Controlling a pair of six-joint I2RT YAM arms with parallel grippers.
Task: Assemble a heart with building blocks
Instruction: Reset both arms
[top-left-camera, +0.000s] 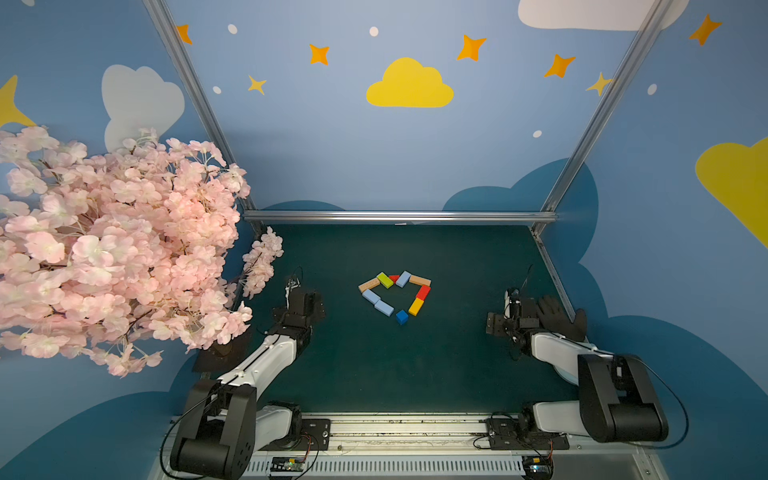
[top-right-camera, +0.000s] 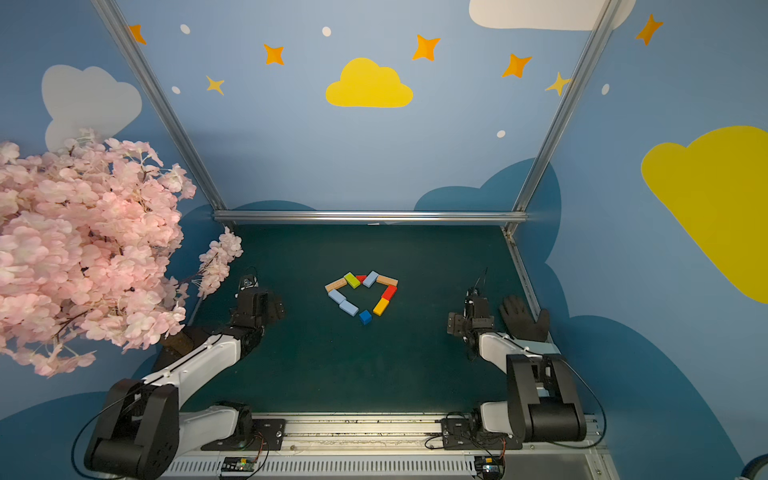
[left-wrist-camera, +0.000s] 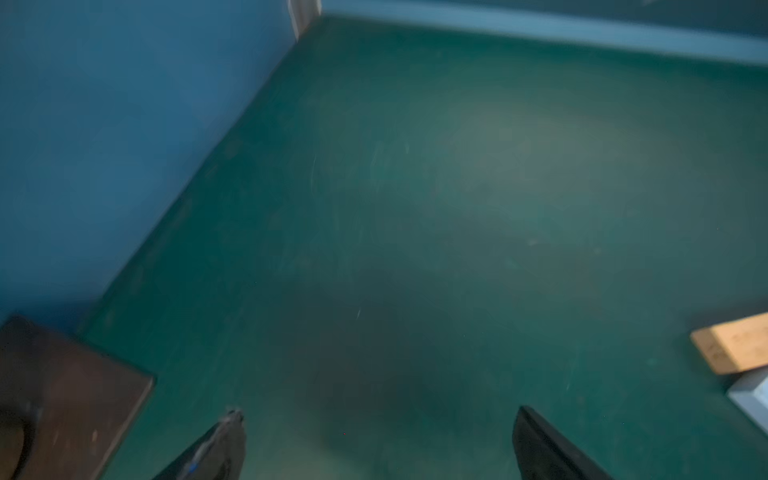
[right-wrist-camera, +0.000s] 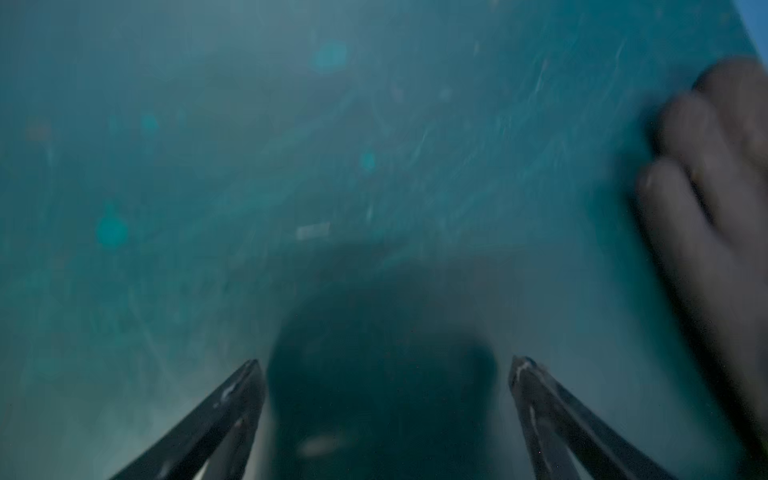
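The heart of building blocks lies flat on the green mat in both top views, midway between my two arms. Its outline runs from the red triangle at the top notch to the dark blue cube at the tip. A tan bar, a lime green bar and two light blue bars form its left side. Light blue, tan, red and yellow bars form the right. My left gripper hangs open and empty left of it. The right gripper is open and empty to the right.
A pink blossom tree overhangs the left arm, its dark base beside the left gripper. A black glove lies by the right gripper at the mat's right edge. A metal frame rail bounds the back.
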